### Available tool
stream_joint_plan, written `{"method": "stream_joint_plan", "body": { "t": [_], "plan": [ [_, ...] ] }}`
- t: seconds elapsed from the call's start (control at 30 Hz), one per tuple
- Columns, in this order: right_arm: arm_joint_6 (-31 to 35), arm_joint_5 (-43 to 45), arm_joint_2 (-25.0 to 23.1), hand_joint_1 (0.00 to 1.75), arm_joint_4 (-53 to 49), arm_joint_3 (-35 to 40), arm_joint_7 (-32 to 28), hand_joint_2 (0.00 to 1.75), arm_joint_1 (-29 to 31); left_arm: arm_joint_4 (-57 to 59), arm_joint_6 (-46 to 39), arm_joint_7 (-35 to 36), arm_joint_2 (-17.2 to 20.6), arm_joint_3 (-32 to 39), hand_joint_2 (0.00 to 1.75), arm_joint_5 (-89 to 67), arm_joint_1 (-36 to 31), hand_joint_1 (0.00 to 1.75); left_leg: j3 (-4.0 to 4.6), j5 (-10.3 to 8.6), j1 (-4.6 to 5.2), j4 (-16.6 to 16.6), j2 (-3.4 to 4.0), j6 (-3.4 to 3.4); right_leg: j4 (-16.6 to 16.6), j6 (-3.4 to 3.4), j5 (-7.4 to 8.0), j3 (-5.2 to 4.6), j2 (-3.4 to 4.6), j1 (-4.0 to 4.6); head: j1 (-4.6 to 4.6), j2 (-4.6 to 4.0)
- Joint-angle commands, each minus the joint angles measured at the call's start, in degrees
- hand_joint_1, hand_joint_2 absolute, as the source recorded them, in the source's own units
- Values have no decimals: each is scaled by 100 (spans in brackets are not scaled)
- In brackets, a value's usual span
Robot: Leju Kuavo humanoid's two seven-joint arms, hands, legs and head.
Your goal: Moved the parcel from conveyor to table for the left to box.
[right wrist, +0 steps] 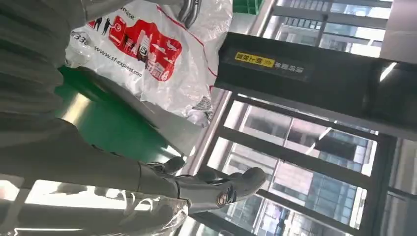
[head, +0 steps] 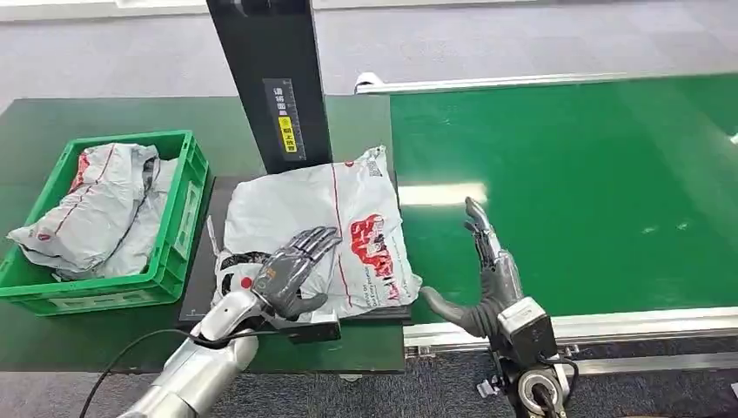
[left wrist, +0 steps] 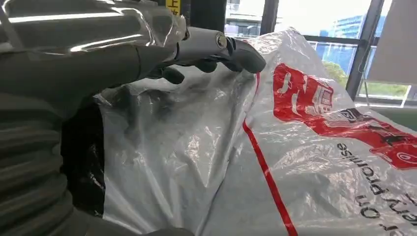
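Observation:
A grey plastic parcel with red print lies on the dark pad of the table, between the green crate and the conveyor. My left hand rests flat on the parcel's near left part, fingers spread; the left wrist view shows its fingers lying over the crinkled parcel. My right hand stands open on its edge over the conveyor's near left corner, just right of the parcel, holding nothing. In the right wrist view its fingers are straight, with the parcel beyond.
A green crate on the table's left holds another grey parcel. A black post rises right behind the parcel. The green conveyor belt stretches to the right, with a metal rail along its near edge.

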State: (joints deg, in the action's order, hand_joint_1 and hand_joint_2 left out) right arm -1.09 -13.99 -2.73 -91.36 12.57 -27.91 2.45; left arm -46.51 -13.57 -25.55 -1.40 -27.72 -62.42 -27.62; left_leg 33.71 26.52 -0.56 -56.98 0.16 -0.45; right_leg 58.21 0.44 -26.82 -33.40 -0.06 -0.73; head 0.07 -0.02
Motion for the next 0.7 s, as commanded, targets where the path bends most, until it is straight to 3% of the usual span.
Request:
{"method": "stream_joint_plan", "body": {
  "t": [0.03,0.07,0.1,0.13,0.3,0.43,0.5,0.7],
  "plan": [
    [71,25,52,0,-330,-258,-87,175,-376,1352,68,-137,-188,-603,175,30,-432,0,-15,-15,-4,27,-18,2,-32,-6,11,24,-17,5,0,0],
    [72,24,44,0,-347,-277,-100,175,-396,1380,60,-149,-190,-633,175,45,-456,82,-19,-9,-2,16,-19,2,-18,-1,2,30,-19,3,-2,0],
    [75,24,16,0,-363,-317,-108,175,-414,1376,0,-212,-190,-634,175,129,-459,82,-25,-9,-3,16,-25,3,-21,-1,2,36,-24,4,-2,0],
    [73,23,3,0,-361,-332,-114,175,-412,1367,0,-235,-181,-642,175,180,-461,175,-30,-4,-1,11,-19,3,-13,1,-2,38,-19,1,-2,0],
    [80,24,-64,0,-316,-398,-113,175,-375,981,-410,-552,-119,-482,175,516,-415,175,-26,-8,-3,16,-8,3,-20,-1,6,34,-12,4,-2,0],
    [99,91,-113,0,-315,-521,-139,175,-419,-1042,-1424,-790,263,-245,175,1124,43,175,-19,2,-3,4,-1,0,-4,-1,-3,22,-4,3,-2,0],
    [111,120,-105,0,-292,-498,-175,175,-420,-2059,-1462,-689,480,-135,175,1288,225,175,-10,4,-6,-2,2,-1,0,-2,-4,12,-1,6,-4,0],
    [140,156,-65,0,-247,-452,-212,175,-351,-2358,-1582,-600,573,-41,175,1193,237,175,-2,4,-5,3,5,0,-4,-1,-4,3,1,6,-2,2]
  ]
}}
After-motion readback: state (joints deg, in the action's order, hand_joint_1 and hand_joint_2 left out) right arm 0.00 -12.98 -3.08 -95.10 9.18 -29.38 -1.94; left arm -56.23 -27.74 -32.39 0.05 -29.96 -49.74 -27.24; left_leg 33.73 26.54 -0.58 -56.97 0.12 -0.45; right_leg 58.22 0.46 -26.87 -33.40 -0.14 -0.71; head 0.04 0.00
